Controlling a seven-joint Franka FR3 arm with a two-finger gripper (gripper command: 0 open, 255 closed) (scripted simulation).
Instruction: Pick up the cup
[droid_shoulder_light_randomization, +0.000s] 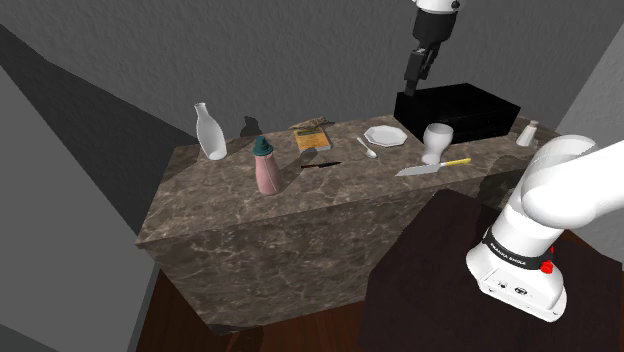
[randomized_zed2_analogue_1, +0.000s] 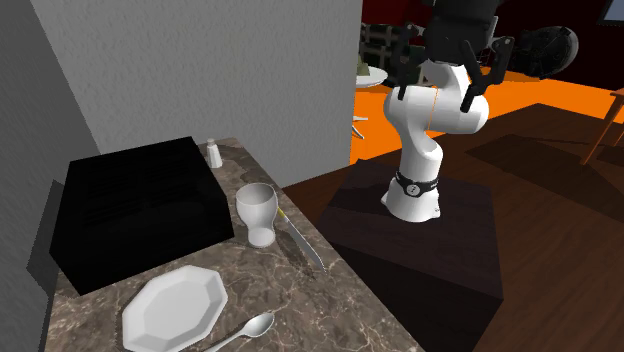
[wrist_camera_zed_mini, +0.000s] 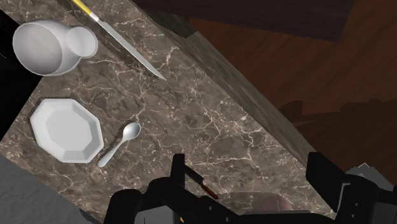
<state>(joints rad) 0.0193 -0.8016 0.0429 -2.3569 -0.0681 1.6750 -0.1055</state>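
Stone comes first: a dark brown marbled counter (droid_shoulder_light_randomization: 300, 225) takes up most of the shoulder view, with the arm's dark stand (droid_shoulder_light_randomization: 430, 295) at its near right end. I see the white arm (droid_shoulder_light_randomization: 565, 190) rising from that stand and reaching up over the counter. 1 black box (droid_shoulder_light_randomization: 455, 110) sits at the counter's back edge toward the shoulder view's right.

The gripper (wrist_camera_zed_mini: 249, 175) hangs high above the counter. Its 2 black fingers stand wide apart with nothing between them.

At the shoulder view's left stand 2 bottles: a white one (droid_shoulder_light_randomization: 208, 132) near the back and a pink one with a teal cap (droid_shoulder_light_randomization: 266, 165) nearer the front. A flat orange-brown thing (droid_shoulder_light_randomization: 312, 138) lies between them and the tableware.

The cup (droid_shoulder_light_randomization: 437, 142) is a white footed goblet. It stands upright just in front of the black box and well apart from the gripper.

An 8-sided white plate (droid_shoulder_light_randomization: 385, 135) lies near the cup, on its shoulder-view left. A knife with a yellow handle (droid_shoulder_light_randomization: 430, 167) lies just beside the cup's foot, along the counter edge facing the stand. A spoon (droid_shoulder_light_randomization: 367, 150) rests beside the plate. A small white shaker (droid_shoulder_light_randomization: 527, 132) stands at the box's far right end.
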